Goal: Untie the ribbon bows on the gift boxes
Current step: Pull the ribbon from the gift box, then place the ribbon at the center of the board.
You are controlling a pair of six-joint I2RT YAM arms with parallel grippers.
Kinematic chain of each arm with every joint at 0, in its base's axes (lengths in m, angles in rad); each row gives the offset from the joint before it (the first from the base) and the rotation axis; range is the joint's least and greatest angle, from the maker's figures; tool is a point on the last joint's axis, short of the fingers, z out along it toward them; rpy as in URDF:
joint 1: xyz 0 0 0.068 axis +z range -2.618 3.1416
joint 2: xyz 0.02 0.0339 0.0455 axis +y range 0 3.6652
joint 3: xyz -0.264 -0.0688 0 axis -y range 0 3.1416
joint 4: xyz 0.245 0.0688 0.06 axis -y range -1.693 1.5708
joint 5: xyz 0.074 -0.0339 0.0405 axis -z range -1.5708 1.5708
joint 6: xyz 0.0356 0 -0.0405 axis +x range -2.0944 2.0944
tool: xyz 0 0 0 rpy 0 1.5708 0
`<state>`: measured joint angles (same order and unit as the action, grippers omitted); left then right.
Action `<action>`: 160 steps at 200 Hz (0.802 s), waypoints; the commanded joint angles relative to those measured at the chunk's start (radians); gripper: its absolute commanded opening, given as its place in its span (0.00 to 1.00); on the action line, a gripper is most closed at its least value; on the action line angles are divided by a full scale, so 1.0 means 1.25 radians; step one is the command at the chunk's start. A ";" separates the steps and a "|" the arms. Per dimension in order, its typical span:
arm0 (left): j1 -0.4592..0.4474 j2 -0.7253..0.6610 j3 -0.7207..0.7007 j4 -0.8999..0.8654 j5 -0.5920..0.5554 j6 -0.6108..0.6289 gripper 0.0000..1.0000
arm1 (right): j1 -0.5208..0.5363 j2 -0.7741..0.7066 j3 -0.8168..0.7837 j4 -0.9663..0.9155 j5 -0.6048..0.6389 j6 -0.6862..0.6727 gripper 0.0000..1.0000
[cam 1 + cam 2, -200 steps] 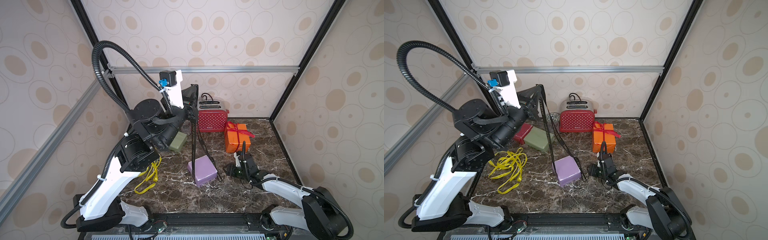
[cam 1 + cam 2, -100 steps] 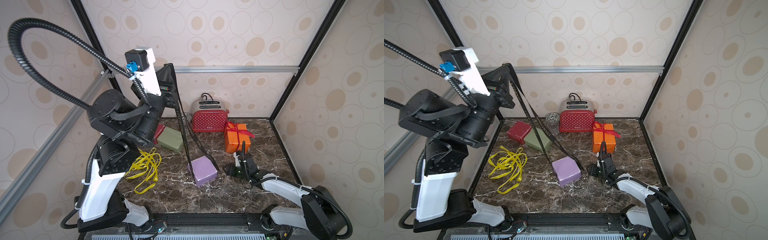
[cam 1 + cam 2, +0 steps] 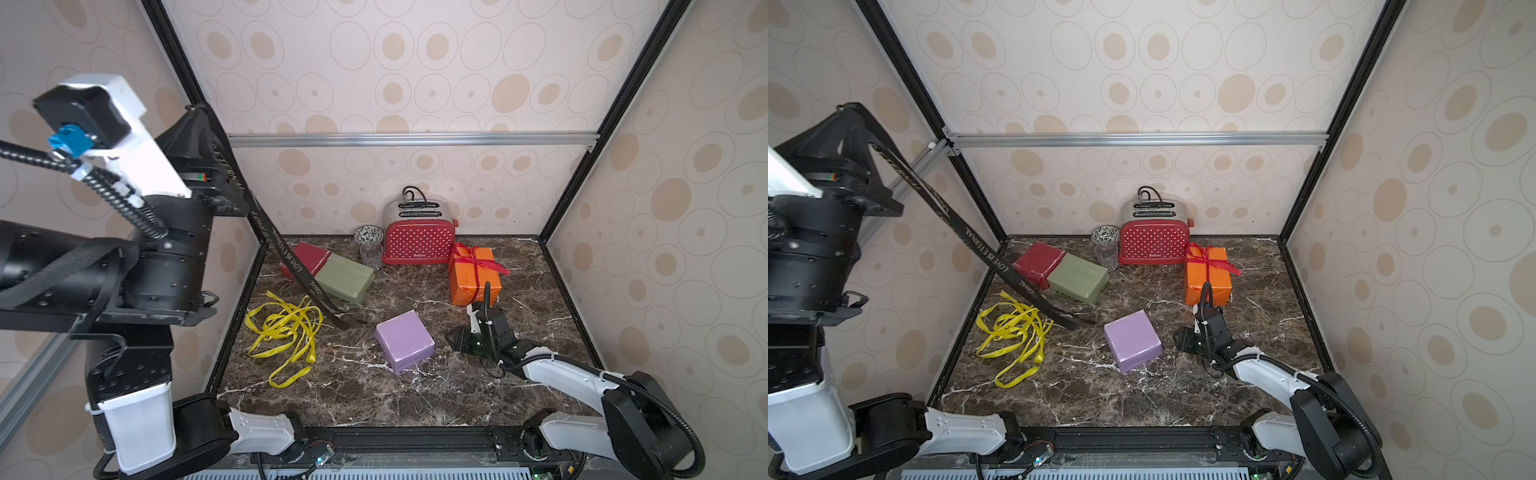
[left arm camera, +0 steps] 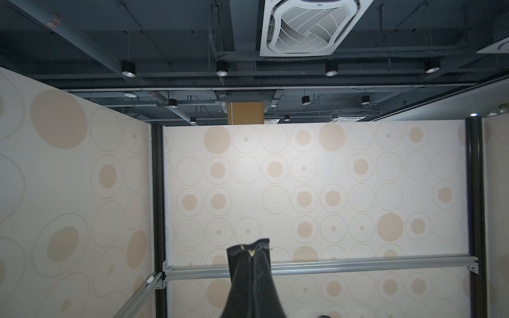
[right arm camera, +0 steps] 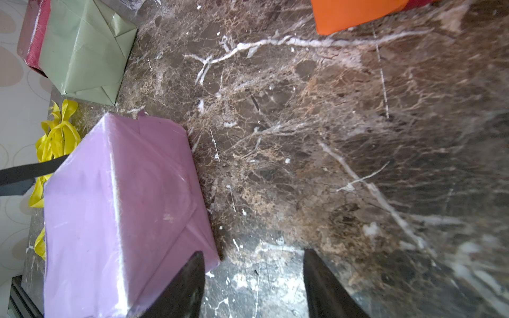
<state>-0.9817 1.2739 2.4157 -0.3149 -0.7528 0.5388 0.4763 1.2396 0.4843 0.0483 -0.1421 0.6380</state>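
Jaws: left gripper [image 3: 195, 111] pinched on the black ribbon [image 3: 286, 257], held high; ribbon slants down to the table [image 3: 415, 395] beside the olive box [image 3: 345, 276]. Right gripper [image 5: 252, 256] parted, empty, low beside the lilac box [image 5: 124, 206]. Yellow ribbons [image 3: 286, 328] lie loose. Red bow [image 3: 473, 255] tied on the orange box [image 3: 469, 284].

Both arms are built of white shells and black cylindrical joints. On the left arm [image 3: 166, 266], frame left, a ribbed black cable [image 3: 120, 199] and blue connector [image 3: 68, 139] are fitted — similar cabling is seen on the right arm [image 3: 569, 376].
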 commanded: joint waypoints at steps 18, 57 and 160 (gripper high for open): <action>0.006 -0.023 -0.061 0.056 -0.049 0.096 0.00 | -0.001 0.002 0.010 0.017 0.001 -0.008 0.59; 0.005 -0.065 -0.192 0.105 -0.125 0.162 0.00 | -0.001 0.010 0.009 0.022 -0.010 -0.005 0.59; 0.338 -0.125 -0.448 -0.191 -0.061 -0.252 0.00 | -0.001 0.015 0.010 0.029 -0.029 -0.002 0.59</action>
<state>-0.7071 1.1419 1.8931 -0.3775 -0.8894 0.4782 0.4763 1.2613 0.4843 0.0807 -0.1688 0.6384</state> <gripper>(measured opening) 0.048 0.587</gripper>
